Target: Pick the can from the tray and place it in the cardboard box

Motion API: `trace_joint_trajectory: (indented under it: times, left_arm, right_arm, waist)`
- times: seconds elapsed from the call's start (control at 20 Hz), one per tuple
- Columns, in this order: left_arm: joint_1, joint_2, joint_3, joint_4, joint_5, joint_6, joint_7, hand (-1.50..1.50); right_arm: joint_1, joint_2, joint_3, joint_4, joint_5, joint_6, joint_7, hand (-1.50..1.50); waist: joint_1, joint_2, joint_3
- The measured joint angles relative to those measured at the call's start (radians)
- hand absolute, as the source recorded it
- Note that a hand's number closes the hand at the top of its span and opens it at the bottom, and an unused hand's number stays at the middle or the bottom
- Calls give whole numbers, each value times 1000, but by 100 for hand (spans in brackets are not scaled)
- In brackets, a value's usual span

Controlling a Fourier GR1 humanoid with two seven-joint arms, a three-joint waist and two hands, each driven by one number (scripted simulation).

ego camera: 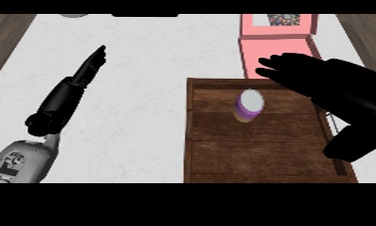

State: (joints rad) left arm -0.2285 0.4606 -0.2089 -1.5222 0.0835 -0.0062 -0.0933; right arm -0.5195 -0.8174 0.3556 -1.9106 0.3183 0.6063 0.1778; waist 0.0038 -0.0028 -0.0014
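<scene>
The can (249,105) is standing upright in the tray (220,155). The right hand (308,73) is hovering open and empty just up-right of it, nearer than the left hand (89,68), which is resting open over the desk (132,95).

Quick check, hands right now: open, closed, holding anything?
Left hand: open, fingers straight, holding nothing, over the bare counter.
Right hand: open, fingers extended, holding nothing; the can stands untouched in the tray.
</scene>
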Motion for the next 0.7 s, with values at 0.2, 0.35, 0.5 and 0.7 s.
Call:
trace_joint_trajectory:
  times: [0.2,0.35,0.5,0.7]
  left_arm:
    - [-13,-15,20,-3,-10,-13,22,0]
    - [6,-26,31,-27,-23,-25,28,0]
    - [-13,-39,54,3,-34,-47,20,0]
    - [-6,-51,75,30,-50,-76,-12,0]
  right_arm:
    - [15,60,16,-45,18,65,116,-150]
    - [32,119,38,-50,61,91,160,-150]
    - [48,170,50,-54,108,115,190,-150]
    - [54,220,74,-26,213,109,193,-150]
  waist:
    - [-3,1,0]
    - [-1,1,1]
    - [-3,2,1]
    - [-2,3,1]
